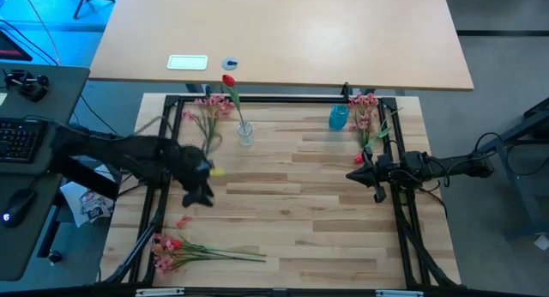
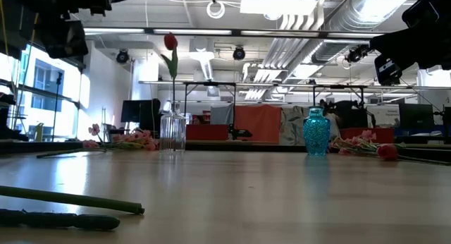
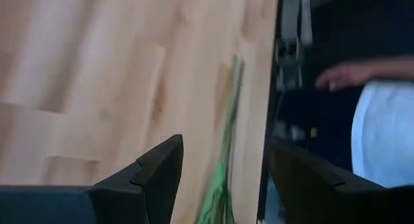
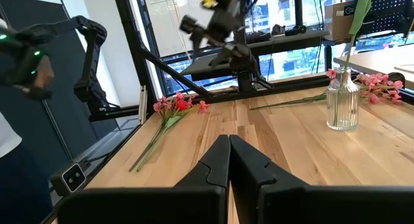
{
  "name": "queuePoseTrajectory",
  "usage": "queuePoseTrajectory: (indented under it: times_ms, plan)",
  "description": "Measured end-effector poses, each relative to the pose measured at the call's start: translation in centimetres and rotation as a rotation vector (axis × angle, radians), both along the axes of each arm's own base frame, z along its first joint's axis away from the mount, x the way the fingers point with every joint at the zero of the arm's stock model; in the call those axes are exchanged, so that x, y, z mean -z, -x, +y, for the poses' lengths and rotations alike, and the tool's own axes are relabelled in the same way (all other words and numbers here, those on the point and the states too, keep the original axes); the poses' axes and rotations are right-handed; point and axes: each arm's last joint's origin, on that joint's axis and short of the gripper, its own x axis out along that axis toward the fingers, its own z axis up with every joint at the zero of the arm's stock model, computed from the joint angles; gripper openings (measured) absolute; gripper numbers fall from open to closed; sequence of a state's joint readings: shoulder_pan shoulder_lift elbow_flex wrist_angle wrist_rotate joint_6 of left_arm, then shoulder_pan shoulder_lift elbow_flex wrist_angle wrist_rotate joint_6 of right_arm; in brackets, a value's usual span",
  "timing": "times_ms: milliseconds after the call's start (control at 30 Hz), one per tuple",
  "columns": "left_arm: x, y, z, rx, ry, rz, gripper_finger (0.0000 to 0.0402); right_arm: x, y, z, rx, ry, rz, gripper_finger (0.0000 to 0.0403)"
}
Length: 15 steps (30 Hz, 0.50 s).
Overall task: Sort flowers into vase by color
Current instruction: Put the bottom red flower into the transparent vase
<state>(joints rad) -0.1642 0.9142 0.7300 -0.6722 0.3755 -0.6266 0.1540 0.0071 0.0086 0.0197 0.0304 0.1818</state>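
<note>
1. My left gripper (image 1: 199, 194) hangs over the left half of the wooden table (image 1: 292, 211), between the back-left flowers and the bunch at the front-left corner. Its fingers (image 3: 158, 169) stand apart with nothing between them; the wrist view shows bare planks and a blurred green stem (image 3: 226, 153) near the table's edge.
2. My right gripper (image 1: 358, 174) sits at the right side of the table, just in front of the blue vase, pointing toward the middle. Its fingers (image 4: 217, 162) are pressed together and hold nothing.
3. The clear glass vase (image 1: 245, 134) stands upright near the back, left of centre. One red tulip (image 1: 228, 81) is in it — a single closed bloom on a thin green stem that leans a little toward the back.
4. The blue vase (image 1: 338, 117) stands upright at the back right; from the low view it is a textured turquoise bottle shape, and I see no stem in it.
5. Loose pink sprays (image 1: 206, 108) — many small blossoms on thin green stems — lie flat at the back left, beside the glass vase.
6. More pink sprays (image 1: 366, 112) lie just right of the blue vase, their stems running toward my right gripper; a small red bloom (image 1: 358, 159) lies close to it.
7. A mixed pink and red bunch (image 1: 168, 245) lies at the front-left corner, with long green stems stretched toward the table's middle.
</note>
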Motion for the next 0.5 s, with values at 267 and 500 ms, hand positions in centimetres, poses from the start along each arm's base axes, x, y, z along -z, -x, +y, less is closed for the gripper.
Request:
queuePoseTrajectory:
  times_ms: [267, 500]
  plan:
    - [4.0, -2.8, -5.1, 0.041, 0.059, 0.255, 0.0212, 0.0, 0.0, 0.0, 0.0, 0.0, 0.0, 0.0]
    - [7.1, -3.9, -8.9, -0.395, 0.243, 0.591, 0.0212, 0.0, 0.0, 0.0, 0.0, 0.0, 0.0, 0.0]
